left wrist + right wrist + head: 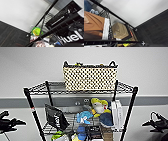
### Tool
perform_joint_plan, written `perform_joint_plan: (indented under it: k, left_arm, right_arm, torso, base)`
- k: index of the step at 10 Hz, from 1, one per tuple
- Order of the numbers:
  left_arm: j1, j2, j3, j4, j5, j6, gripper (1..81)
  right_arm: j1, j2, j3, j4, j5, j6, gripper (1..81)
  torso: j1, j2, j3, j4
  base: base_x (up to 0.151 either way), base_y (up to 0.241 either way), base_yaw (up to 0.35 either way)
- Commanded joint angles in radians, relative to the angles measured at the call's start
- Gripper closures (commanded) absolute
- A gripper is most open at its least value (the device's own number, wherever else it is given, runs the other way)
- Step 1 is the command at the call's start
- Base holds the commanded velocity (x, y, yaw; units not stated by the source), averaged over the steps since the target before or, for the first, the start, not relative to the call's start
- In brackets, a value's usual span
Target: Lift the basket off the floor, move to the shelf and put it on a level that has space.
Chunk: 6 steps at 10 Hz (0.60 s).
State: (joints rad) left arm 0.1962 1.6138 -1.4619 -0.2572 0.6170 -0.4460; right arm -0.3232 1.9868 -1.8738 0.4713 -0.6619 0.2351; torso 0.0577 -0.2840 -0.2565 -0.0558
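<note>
Basket (90,76): cream chunky weave, dark braided rim, two small dark loop handles. It stands upright in the upper centre of the head view, resting on the top level (53,87) of the shelf (31,105), clear of both end effectors.

Left end effector (10,122): at the left edge of the head view, apart from the shelf. Right end effector (156,122): at the right edge, likewise apart. Both appear as dark shapes holding nothing; their fingers are spread.

Lower tier, head view: a black pouch (56,118) at the left, a blue plush toy (83,117) and a yellow plush toy (98,105) at the centre, white boxes (117,114) standing upright at the right.

Legible writing: the left wrist view shows the black pouch (70,28) close up with "Huel" in white letters. A second line of white print on it is too blurred to read.

View differences: the left wrist view adds a green bowl (36,31) low in the rack and the dark grey carpet floor (11,36). The right wrist view adds a brown cardboard box (119,30) behind a post, a white label strip (105,29) with unreadable print, and a caster wheel (143,43) on the carpet.
</note>
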Motion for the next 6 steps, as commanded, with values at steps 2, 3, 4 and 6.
perform_joint_plan:
  k: [2, 3, 4, 6]
  left_arm:
    - [0.125, 0.043, -0.026, 0.009, -0.177, 0.016, 1.0]
    - [0.171, 0.063, -0.026, 0.010, -0.201, 0.019, 1.0]
    - [0.223, 0.080, -0.026, 0.009, -0.232, 0.030, 1.0]
    - [0.349, 0.126, -0.050, 0.010, -0.327, 0.036, 1.0]
  right_arm:
    - [-0.018, 0.037, -0.060, 0.018, -0.013, -0.045, 1.0]
    - [-0.052, 0.052, -0.076, 0.024, -0.012, -0.056, 1.0]
    - [-0.092, 0.068, -0.088, 0.026, 0.007, -0.062, 1.0]
    - [-0.165, 0.095, -0.102, 0.027, 0.040, -0.077, 1.0]
  torso:
    - [0.000, 0.000, 0.000, 0.000]
    - [0.000, 0.000, 0.000, 0.000]
    - [0.000, 0.000, 0.000, 0.000]
    - [0.000, 0.000, 0.000, 0.000]
  base:
    - [0.000, 0.000, 0.000]
    - [0.000, 0.000, 0.000]
    - [0.000, 0.000, 0.000]
    - [0.000, 0.000, 0.000]
